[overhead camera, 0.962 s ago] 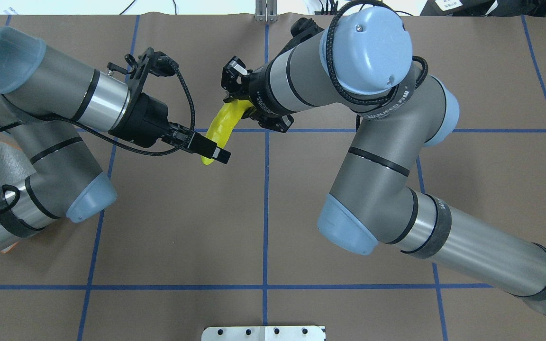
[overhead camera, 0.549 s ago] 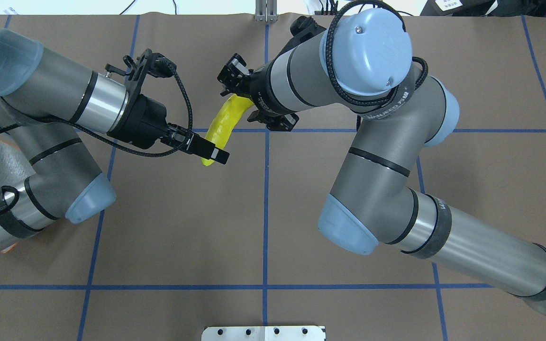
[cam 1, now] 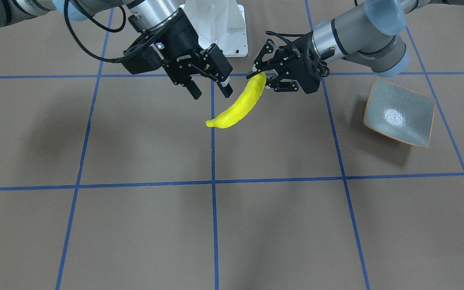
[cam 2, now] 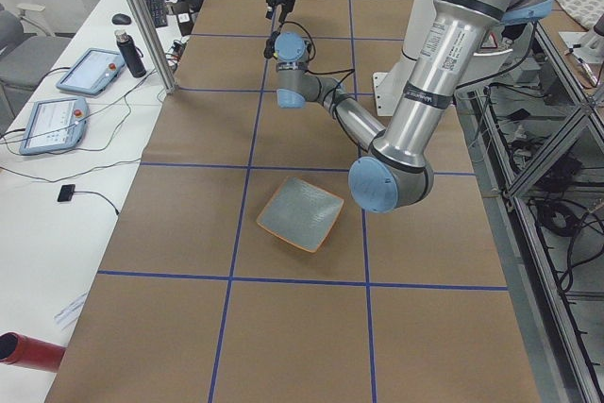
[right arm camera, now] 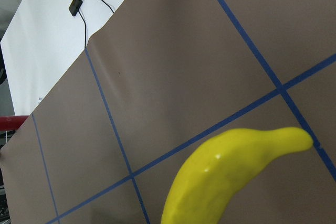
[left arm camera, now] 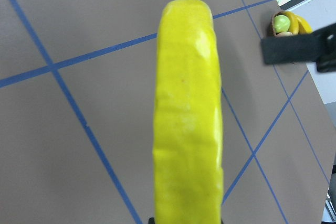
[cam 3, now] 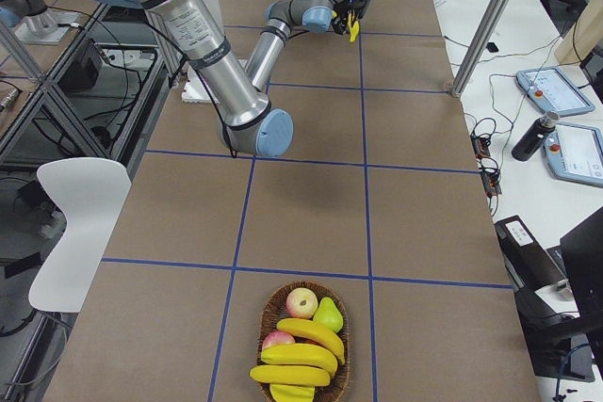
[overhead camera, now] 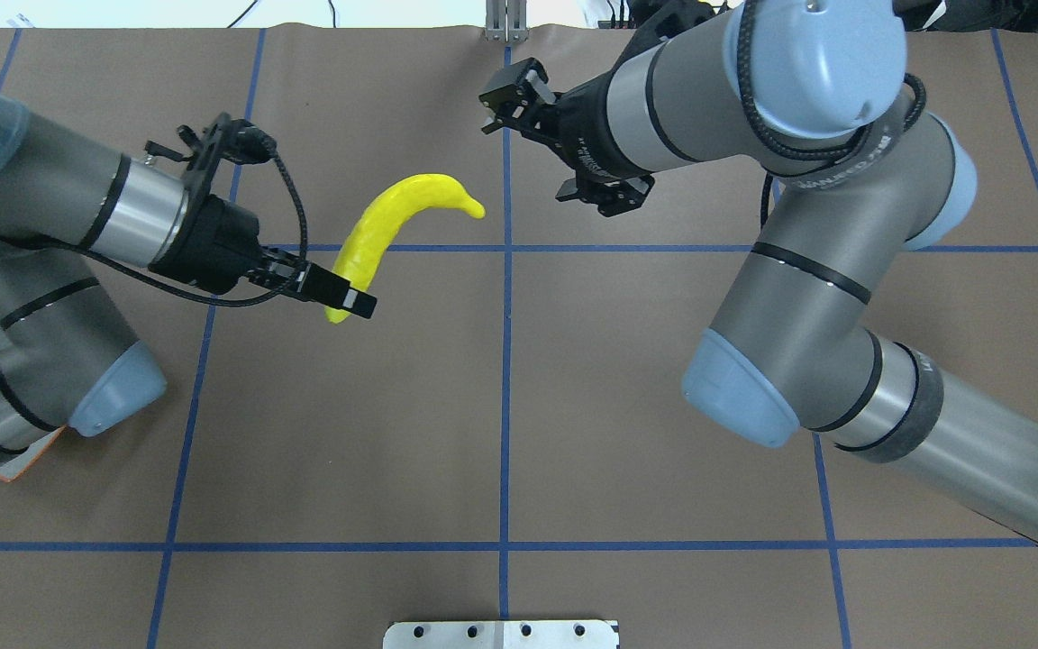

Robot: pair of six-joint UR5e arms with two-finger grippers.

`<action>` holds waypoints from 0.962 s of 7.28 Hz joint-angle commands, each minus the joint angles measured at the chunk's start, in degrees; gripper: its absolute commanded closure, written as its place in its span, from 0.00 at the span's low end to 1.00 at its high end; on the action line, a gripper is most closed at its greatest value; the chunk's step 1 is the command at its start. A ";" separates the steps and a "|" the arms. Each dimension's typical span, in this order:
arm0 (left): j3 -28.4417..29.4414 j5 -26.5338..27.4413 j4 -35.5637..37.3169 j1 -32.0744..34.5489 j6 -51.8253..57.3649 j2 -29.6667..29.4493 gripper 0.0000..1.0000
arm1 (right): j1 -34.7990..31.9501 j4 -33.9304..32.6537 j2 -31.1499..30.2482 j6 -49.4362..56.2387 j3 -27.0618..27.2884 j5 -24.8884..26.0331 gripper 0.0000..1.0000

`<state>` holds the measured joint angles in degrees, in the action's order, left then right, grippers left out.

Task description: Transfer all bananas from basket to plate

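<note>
One yellow banana [overhead camera: 393, 221] hangs above the brown table, with my left gripper [overhead camera: 352, 305] shut on one end. In the front view that gripper [cam 1: 259, 75] grips the banana [cam 1: 238, 106] at its top. My right gripper [overhead camera: 508, 86] stands open, apart from the banana's free tip; its open fingers [cam 1: 194, 91] hold nothing. The banana runs up the middle of the left wrist view [left arm camera: 186, 129]. The grey plate [cam 1: 399, 112] with the orange rim lies empty on my left side. The basket [cam 3: 273, 303] with more bananas [cam 3: 300, 355] sits far to my right.
The basket also holds apples [cam 3: 301, 302] and a pear [cam 3: 327, 314]. A white metal base [cam 1: 220, 24] stands between the arms. My left arm covers most of the plate in the overhead view. A desk with tablets [cam 2: 57, 110] runs along the far side.
My right gripper has let go of the banana and drawn back to the right and away. The left arm has carried the banana leftward, swinging its free end clear.
</note>
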<state>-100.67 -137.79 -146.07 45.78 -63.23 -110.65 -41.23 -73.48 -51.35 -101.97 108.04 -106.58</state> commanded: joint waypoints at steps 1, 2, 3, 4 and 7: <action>-2.60 -0.46 -4.89 6.12 -0.23 14.60 1.00 | -5.41 -0.26 -7.77 6.67 1.30 -3.25 0.00; -2.25 -0.55 -7.89 9.21 -0.49 20.68 1.00 | -8.83 -0.35 -11.11 12.17 0.69 -5.63 0.00; -1.64 -1.94 -8.87 11.93 -1.02 25.44 1.00 | -12.26 -0.35 -14.97 18.93 -0.01 -8.09 0.00; 0.11 -3.96 -12.45 14.75 -1.28 29.23 1.00 | -15.34 -0.35 -18.57 26.39 -0.20 -9.77 0.00; 17.31 -9.07 -29.32 18.99 -1.29 29.88 1.00 | -26.76 -0.27 -29.03 49.50 -0.64 -18.45 0.00</action>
<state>-89.71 -145.71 -169.05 63.71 -64.49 -81.12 -63.09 -73.75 -76.03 -62.37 107.50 -121.22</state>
